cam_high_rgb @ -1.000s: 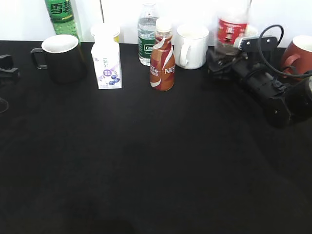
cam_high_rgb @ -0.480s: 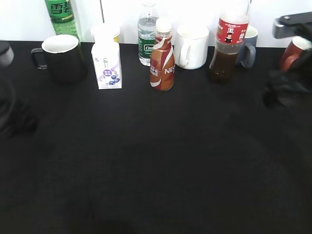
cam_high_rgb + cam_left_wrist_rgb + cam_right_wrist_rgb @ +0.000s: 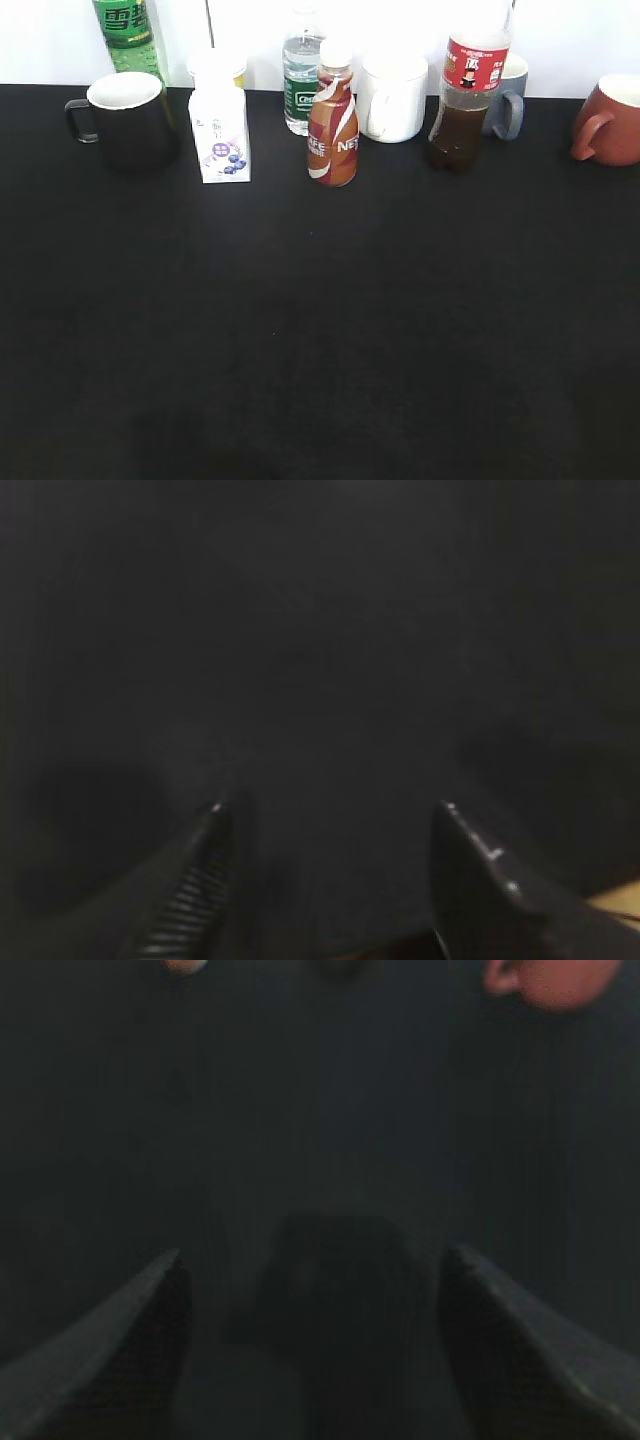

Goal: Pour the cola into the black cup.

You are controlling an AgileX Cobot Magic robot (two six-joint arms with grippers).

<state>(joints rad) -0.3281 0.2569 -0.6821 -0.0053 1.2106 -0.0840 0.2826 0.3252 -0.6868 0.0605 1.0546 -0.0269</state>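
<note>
The cola [image 3: 463, 98], a clear bottle of dark liquid with a red label, stands upright at the back right of the black table. The black cup [image 3: 124, 118], white inside with its handle to the left, stands at the back left. No arm shows in the exterior view. In the left wrist view my left gripper [image 3: 330, 810] is open and empty over the black table. In the right wrist view my right gripper [image 3: 312, 1260] is open and empty over the table.
Along the back stand a green bottle [image 3: 127, 30], a white carton [image 3: 219, 125], a water bottle [image 3: 301, 75], an orange-brown coffee bottle [image 3: 332, 118], a white mug [image 3: 392, 96], a grey mug [image 3: 508, 92] and a reddish-brown mug [image 3: 610, 120], which also shows in the right wrist view [image 3: 552, 982].
The right arm was at the cola a second ago, then drew back to the right and left the exterior view. The left arm has also gone from view. The cola stands free.
</note>
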